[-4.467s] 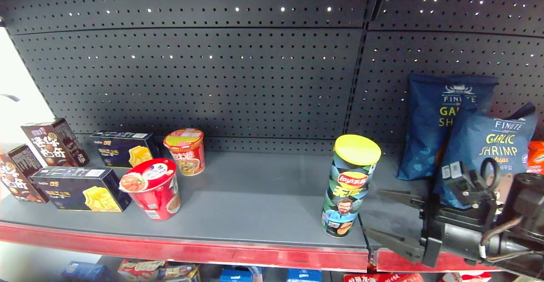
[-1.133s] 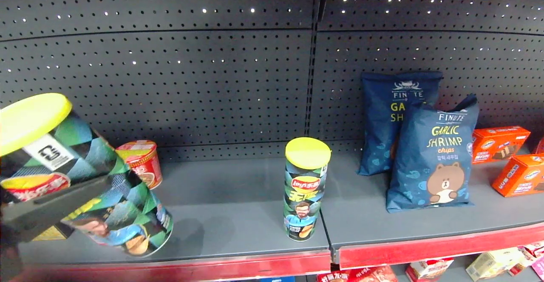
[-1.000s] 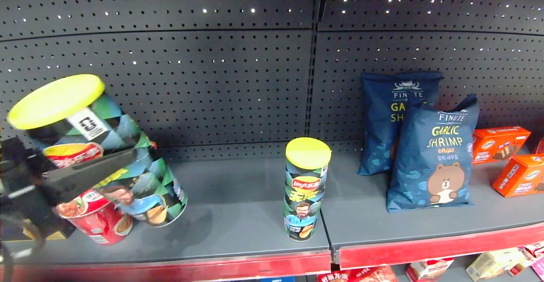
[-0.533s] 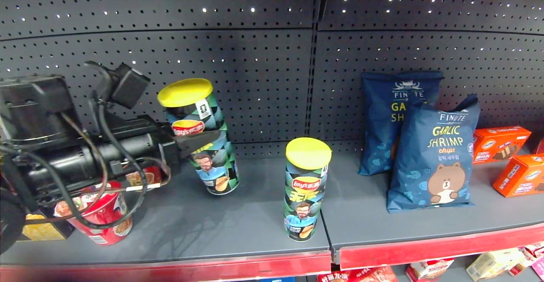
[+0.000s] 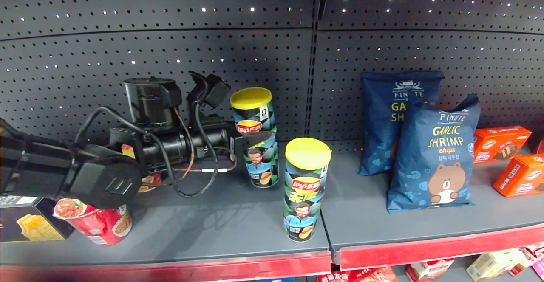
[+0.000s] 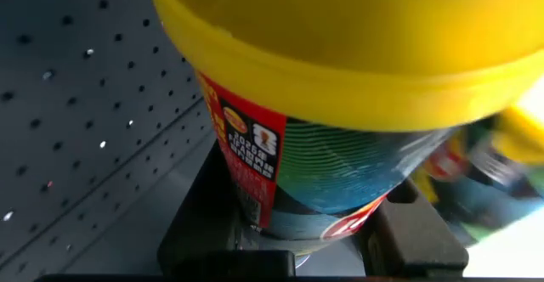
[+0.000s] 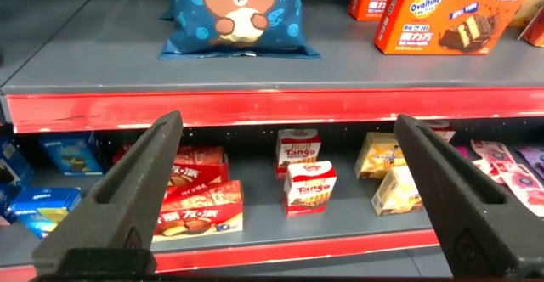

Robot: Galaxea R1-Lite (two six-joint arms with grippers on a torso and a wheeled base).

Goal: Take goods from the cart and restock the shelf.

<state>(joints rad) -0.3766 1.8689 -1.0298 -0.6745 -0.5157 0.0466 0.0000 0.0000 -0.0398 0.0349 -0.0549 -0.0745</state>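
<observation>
Between the 2 fingers of the left claw [image 5: 260, 141], clamped at mid-height, is the chip can [image 5: 253, 116], upright with its yellow lid on top. Its base sits at or just above the shelf [image 5: 212, 227]; I cannot tell which. From the left wrist, the can's lid and label [image 6: 340, 104] loom right over the claw's dark fingers [image 6: 204, 231]. Just beyond the claw's tips and nearer the shelf's front edge stands a 2nd can [image 5: 306, 188] of the same kind, close to the held one but apart from it. Farther past the tips, 2 blue chip bags [image 5: 433, 159] lean toward the pegboard [image 5: 170, 40], then orange boxes [image 5: 501, 139]. Back along the arm, behind the claw, are a red noodle cup [image 5: 100, 224] and a dark box [image 5: 25, 222]. The right claw [image 7: 287, 125] is spread wide and holds nothing, facing the shelf's red edge [image 7: 272, 108] and the cartons [image 7: 310, 188] below.
</observation>
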